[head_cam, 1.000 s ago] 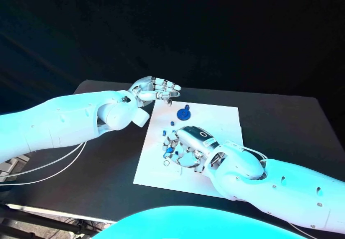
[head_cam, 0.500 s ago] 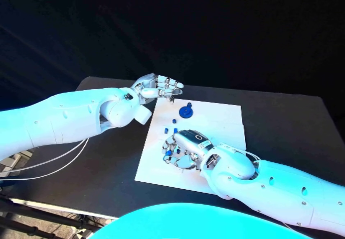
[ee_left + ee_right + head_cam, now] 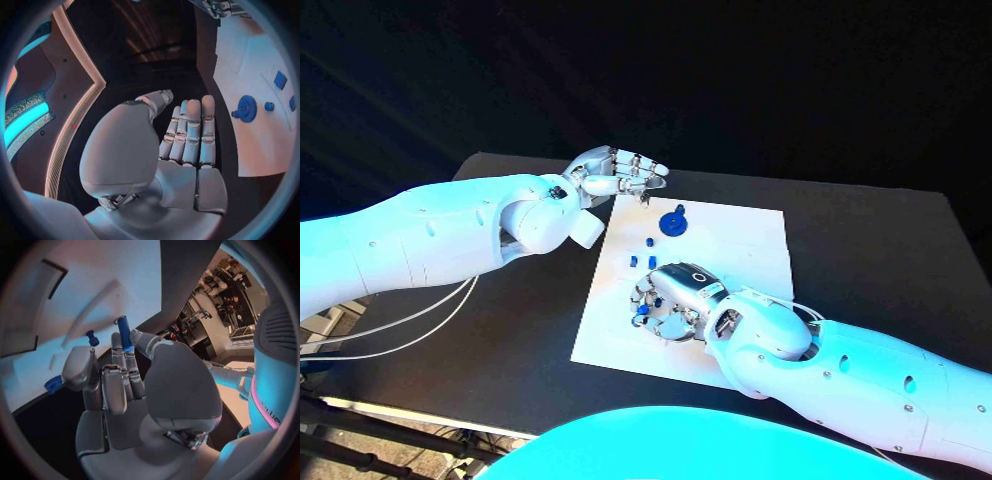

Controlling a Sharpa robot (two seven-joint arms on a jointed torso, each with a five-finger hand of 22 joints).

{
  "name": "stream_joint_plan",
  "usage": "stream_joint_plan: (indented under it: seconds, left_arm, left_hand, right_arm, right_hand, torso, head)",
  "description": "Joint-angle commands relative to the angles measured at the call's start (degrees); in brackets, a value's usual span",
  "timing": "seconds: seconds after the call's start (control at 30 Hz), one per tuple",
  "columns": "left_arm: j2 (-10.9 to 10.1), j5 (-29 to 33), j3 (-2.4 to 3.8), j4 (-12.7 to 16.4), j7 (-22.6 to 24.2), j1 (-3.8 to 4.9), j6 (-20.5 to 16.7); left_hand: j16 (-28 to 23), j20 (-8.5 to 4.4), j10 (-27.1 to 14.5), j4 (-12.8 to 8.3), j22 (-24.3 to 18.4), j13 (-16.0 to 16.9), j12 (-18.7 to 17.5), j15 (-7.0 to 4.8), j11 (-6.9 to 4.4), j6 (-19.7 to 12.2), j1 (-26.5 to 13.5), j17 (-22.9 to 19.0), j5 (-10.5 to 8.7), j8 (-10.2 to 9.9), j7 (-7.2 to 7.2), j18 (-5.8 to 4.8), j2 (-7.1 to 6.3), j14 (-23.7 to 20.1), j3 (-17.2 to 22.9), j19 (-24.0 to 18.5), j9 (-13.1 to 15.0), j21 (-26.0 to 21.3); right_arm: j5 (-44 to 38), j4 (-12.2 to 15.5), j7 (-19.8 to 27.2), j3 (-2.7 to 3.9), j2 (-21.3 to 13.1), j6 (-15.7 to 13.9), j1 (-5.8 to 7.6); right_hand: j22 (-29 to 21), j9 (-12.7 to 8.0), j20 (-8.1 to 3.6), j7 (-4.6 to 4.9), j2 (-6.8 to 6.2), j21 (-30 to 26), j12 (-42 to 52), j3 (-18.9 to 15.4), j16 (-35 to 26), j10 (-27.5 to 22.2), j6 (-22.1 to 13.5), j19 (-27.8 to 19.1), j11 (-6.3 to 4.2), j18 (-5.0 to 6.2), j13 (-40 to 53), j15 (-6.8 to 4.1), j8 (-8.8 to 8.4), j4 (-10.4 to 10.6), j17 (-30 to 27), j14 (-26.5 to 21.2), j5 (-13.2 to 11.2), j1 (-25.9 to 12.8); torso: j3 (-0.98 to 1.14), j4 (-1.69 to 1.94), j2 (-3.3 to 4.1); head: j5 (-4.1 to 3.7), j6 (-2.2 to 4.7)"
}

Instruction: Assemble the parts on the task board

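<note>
Blue part (image 3: pixel 123 332) in right hand (image 3: pixel 678 298)

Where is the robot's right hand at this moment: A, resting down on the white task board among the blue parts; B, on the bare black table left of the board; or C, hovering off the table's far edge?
A: the right hand lies on the task board, with small blue parts at its fingers.

My right hand (image 3: pixel 672 297) has slid a little toward the near left part of the task board (image 3: pixel 747 250), and its fingers are still curled as close together as one second ago. It pinches a blue peg (image 3: pixel 123 333). My left hand (image 3: pixel 615 176) has drifted slightly up beyond the board's far left corner.
</note>
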Motion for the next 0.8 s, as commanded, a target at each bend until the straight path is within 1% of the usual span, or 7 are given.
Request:
stream_joint_plan:
  seconds: [0.03,0.3,0.53,0.6,0.63,0.67,0.8]
  left_arm:
    - [0.04,0.44,0.04,0.15,0.48,0.05,0.62]
    - [0.02,0.44,0.04,0.15,0.40,0.05,0.73]
    - [-0.01,0.44,0.04,0.17,0.33,0.06,0.75]
    - [0.00,0.44,0.04,0.17,0.32,0.06,0.76]
    - [0.01,0.44,0.04,0.17,0.31,0.06,0.77]
    - [0.01,0.44,0.04,0.17,0.30,0.06,0.78]
    - [0.01,0.44,0.04,0.15,0.24,0.06,0.83]
  left_hand:
    - [0.06,0.14,-0.33,-0.18,-0.04,0.06,0.16,-0.05,-0.07,-0.42,0.28,-0.05,0.21,0.34,-0.10,0.74,0.48,-0.44,-0.16,-0.19,-0.05,-0.25]
    - [0.06,0.14,-0.33,-0.18,-0.04,0.06,0.16,-0.05,-0.07,-0.42,0.28,-0.05,0.21,0.34,-0.10,0.74,0.48,-0.44,-0.16,-0.19,-0.05,-0.25]
    - [0.06,0.14,-0.33,-0.18,-0.04,0.06,0.16,-0.05,-0.07,-0.42,0.28,-0.05,0.21,0.34,-0.10,0.74,0.48,-0.44,-0.16,-0.19,-0.05,-0.25]
    - [0.12,0.16,-0.47,-0.17,-0.02,0.13,0.36,-0.03,-0.05,-0.49,0.26,-0.07,0.21,0.47,-0.09,0.74,0.53,-0.48,-0.23,-0.20,-0.05,-0.26]
    - [0.12,0.16,-0.47,-0.17,-0.02,0.13,0.36,-0.03,-0.05,-0.49,0.26,-0.07,0.21,0.47,-0.09,0.74,0.53,-0.48,-0.23,-0.20,-0.05,-0.26]
    - [0.12,0.16,-0.47,-0.17,-0.02,0.13,0.36,-0.03,-0.05,-0.49,0.26,-0.07,0.21,0.47,-0.09,0.74,0.53,-0.48,-0.23,-0.20,-0.05,-0.26]
    - [0.12,0.16,-0.47,-0.17,-0.02,0.13,0.36,-0.03,-0.05,-0.49,0.26,-0.07,0.21,0.47,-0.09,0.74,0.53,-0.48,-0.23,-0.20,-0.05,-0.26]
  right_arm:
    - [-1.81,-0.03,-1.12,-0.02,-0.08,2.80,-0.07]
    - [-3.43,-0.27,-2.97,-0.03,0.12,3.76,-0.07]
    - [-4.04,-0.48,-3.12,-0.16,0.80,3.96,-0.12]
    - [-4.05,-0.59,-2.95,-0.24,1.02,3.91,-0.17]
    - [-4.00,-0.65,-2.78,-0.31,1.17,3.83,-0.22]
    - [-3.95,-0.68,-2.64,-0.36,1.27,3.78,-0.25]
    - [-3.51,-0.67,-1.95,-0.55,1.60,3.29,-0.40]
  right_hand:
    - [5.42,0.07,-0.16,0.19,1.69,-0.18,0.20,2.42,-0.03,2.56,-0.16,-0.24,-2.44,-0.33,0.05,-0.22,0.35,-2.13,0.09,2.54,0.37,1.22]
    - [5.42,0.07,-0.16,0.19,1.69,-0.18,0.20,2.42,-0.03,2.56,-0.16,-0.24,-2.44,-0.33,0.05,-0.22,0.35,-2.13,0.09,2.54,0.37,1.22]
    - [5.28,0.35,-0.12,0.28,1.50,-0.92,0.01,2.48,-0.26,2.35,-0.44,-0.48,-2.34,-0.23,0.20,-0.15,0.53,-2.26,-0.42,2.43,0.44,0.88]
    - [5.13,0.63,-0.02,0.44,1.09,-1.71,-0.40,2.28,-0.41,1.69,-0.87,-0.77,-2.18,-0.12,0.32,0.00,0.64,-2.56,-0.70,2.35,0.74,0.54]
    - [5.07,0.77,0.04,0.48,0.83,-2.08,-0.56,1.98,-0.52,1.45,-1.03,-0.91,-2.12,-0.07,0.43,0.08,0.70,-2.64,-0.91,2.30,1.46,0.19]
    - [5.02,0.88,0.15,0.54,0.30,-2.53,-0.82,1.27,-0.61,1.01,-1.43,-1.08,-2.00,-0.01,0.62,0.19,0.62,-2.65,-1.06,2.25,3.04,-0.53]
    - [4.82,0.27,0.61,1.34,-1.61,-3.58,-1.85,-0.41,-0.68,-0.83,-3.60,-1.42,-1.18,0.07,0.77,0.83,-0.89,-2.04,-1.22,2.20,4.14,-2.54]
  torso:
    - [0.01,-0.07,0.00]
    - [-0.03,-0.01,-0.03]
    - [-0.02,0.00,-0.01]
    - [-0.04,0.01,-0.01]
    - [-0.06,0.02,-0.01]
    - [-0.05,0.04,-0.01]
    - [-0.03,0.10,0.02]
  head:
    - [0.09,0.00]
    - [-0.11,0.00]
    - [-0.13,0.00]
    - [-0.15,0.00]
    - [-0.13,0.00]
    - [-0.12,0.00]
    - [-0.12,0.00]
